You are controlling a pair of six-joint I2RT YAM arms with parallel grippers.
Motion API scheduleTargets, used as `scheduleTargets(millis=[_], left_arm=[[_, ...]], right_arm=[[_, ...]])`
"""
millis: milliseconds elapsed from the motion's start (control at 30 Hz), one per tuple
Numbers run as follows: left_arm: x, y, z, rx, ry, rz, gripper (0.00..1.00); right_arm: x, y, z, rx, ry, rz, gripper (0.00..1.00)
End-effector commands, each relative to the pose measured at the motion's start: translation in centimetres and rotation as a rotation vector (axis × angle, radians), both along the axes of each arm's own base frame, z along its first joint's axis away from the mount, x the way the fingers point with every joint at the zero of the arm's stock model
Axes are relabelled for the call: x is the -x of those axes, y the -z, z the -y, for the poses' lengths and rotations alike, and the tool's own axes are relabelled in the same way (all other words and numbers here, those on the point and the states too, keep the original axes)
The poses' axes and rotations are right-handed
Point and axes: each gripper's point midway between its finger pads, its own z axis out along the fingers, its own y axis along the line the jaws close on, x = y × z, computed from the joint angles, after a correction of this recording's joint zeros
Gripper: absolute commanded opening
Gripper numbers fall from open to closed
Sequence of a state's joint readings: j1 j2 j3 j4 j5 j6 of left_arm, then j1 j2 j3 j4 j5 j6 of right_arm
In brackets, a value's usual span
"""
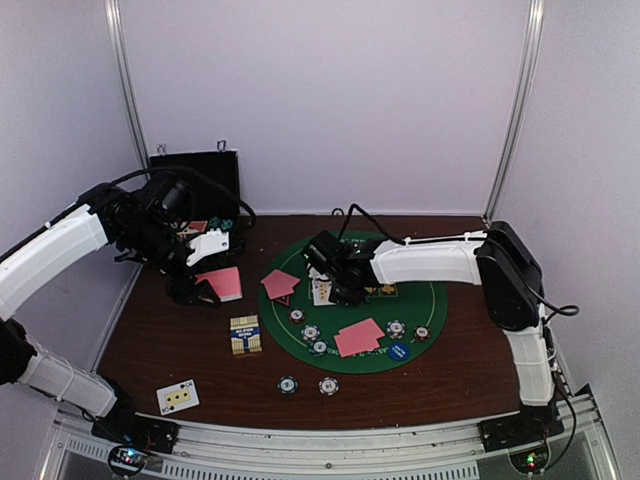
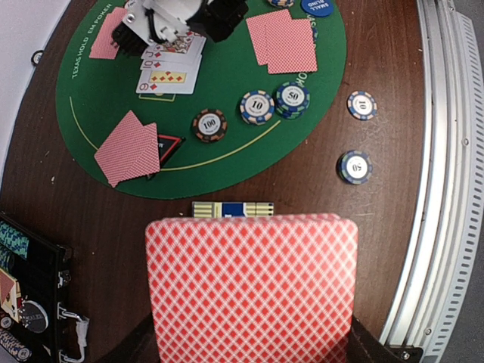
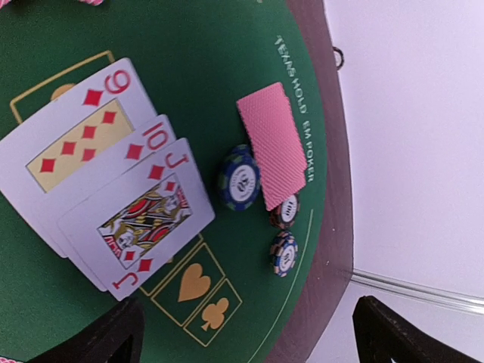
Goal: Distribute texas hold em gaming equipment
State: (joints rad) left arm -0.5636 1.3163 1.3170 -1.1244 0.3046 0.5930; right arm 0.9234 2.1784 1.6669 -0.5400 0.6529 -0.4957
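The left pincer is pinching a deck of pink-backed cards across its width, carrying it above the bench just off the 9 o'clock side of the green mat. The right pincer is standing wide and holding nothing, hovering over three face-up cards, the nine, ten and jack of diamonds, which are lying fanned and overlapping near the mat's middle. Striped chips are sitting along the mat's 6 o'clock arc, with two more beyond its edge.

The deck is looking thick and slick, and its cards could probably slide apart, so a hold across the width from both sides, as here, is suiting it; a single flat card on the felt would likely be needing a nudge to raise a corner first. The chips are appearing stiff and small, best taken across the rim.
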Motion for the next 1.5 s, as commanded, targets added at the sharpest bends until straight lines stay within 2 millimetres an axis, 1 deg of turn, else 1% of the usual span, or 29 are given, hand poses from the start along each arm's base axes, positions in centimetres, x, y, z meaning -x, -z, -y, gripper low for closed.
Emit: scheduleTargets(millis=[0, 67, 133, 200, 267, 300, 433, 467, 533, 567, 633, 700, 767, 800, 833, 867, 933, 1100, 1233, 1367, 1467], left_arm=[[-0.3, -1.3, 0.7, 0.049, 0.006, 0.028, 0.0], [-0.4, -1.3, 0.7, 0.048, 0.006, 0.028, 0.0], [-0.4, -1.3, 0.7, 0.048, 0.007, 0.028, 0.0], [-0.4, -1.3, 0.7, 0.044, 0.005, 0.03, 0.0], [-0.4, -1.3, 0.7, 0.045, 0.006, 0.029, 0.0], [-0.4, -1.3, 0.7, 0.044, 0.007, 0.028, 0.0], [-0.5, -1.4, 0.7, 0.043, 0.001, 0.029, 0.0], [-0.6, -1.3, 0.7, 0.04, 0.001, 0.03, 0.0], [-0.6, -1.4, 0.7, 0.04, 0.001, 0.032, 0.0], [-0.6, -1.4, 0.7, 0.041, 0.001, 0.033, 0.0], [-0.7, -1.5, 0.6, 0.04, 0.0, 0.037, 0.0], [-0.7, -1.6, 0.6, 0.04, -0.001, 0.042, 0.0], [-0.7, -1.8, 0.6, 0.043, -0.002, 0.044, 0.0], [-0.7, -1.8, 0.6, 0.043, 0.0, 0.046, 0.0], [-0.7, -1.8, 0.7, 0.044, 0.0, 0.045, 0.0], [-0.7, -1.8, 0.7, 0.045, 0.0, 0.045, 0.0], [-0.7, -1.8, 0.7, 0.046, 0.001, 0.043, 0.0], [-0.7, -1.8, 0.8, 0.049, 0.002, 0.041, 0.0], [-0.7, -1.9, 0.8, 0.051, 0.001, 0.041, 0.0], [-0.7, -1.9, 0.8, 0.052, 0.002, 0.041, 0.0], [-0.7, -1.9, 0.8, 0.05, 0.002, 0.044, 0.0]], right_arm=[[-1.3, -6.8, 0.9, -0.14, 0.117, 0.144, 0.99], [-1.6, -7.7, 1.6, -0.153, 0.154, 0.162, 1.0], [-1.6, -8.7, 2.0, -0.206, 0.193, 0.17, 0.99], [-1.0, -8.8, 1.6, -0.233, 0.169, 0.137, 1.0], [-0.6, -9.3, 1.7, -0.246, 0.193, 0.152, 1.0], [-0.3, -9.7, 1.6, -0.3, 0.204, 0.124, 1.0], [1.8, -12.6, -0.7, -0.618, 0.212, -0.023, 1.0], [2.2, -13.1, -1.3, -0.713, 0.241, -0.084, 1.0], [3.1, -14.1, -2.8, -0.9, 0.266, -0.266, 1.0], [3.3, -14.4, -3.4, -1.0, 0.278, -0.365, 1.0], [4.5, -14.6, -5.3, -1.169, 0.301, -0.573, 1.0], [5.8, -14.6, -6.7, -1.27, 0.343, -0.747, 1.0], [7.0, -14.4, -8.2, -1.361, 0.37, -0.879, 1.0], [7.8, -14.6, -9.3, -1.421, 0.366, -0.951, 1.0], [8.4, -15.3, -10.5, -1.487, 0.332, -1.024, 1.0], [8.9, -15.3, -11.2, -1.52, 0.334, -1.072, 1.0], [10.0, -15.4, -12.5, -1.549, 0.327, -1.144, 0.99], [12.6, -16.4, -15.6, -1.602, 0.288, -1.282, 0.99], [14.2, -16.2, -18.0, -1.6, 0.269, -1.366, 0.98], [15.1, -15.8, -19.6, -1.601, 0.261, -1.416, 0.97], [15.6, -15.7, -20.4, -1.6, 0.253, -1.44, 0.96]])
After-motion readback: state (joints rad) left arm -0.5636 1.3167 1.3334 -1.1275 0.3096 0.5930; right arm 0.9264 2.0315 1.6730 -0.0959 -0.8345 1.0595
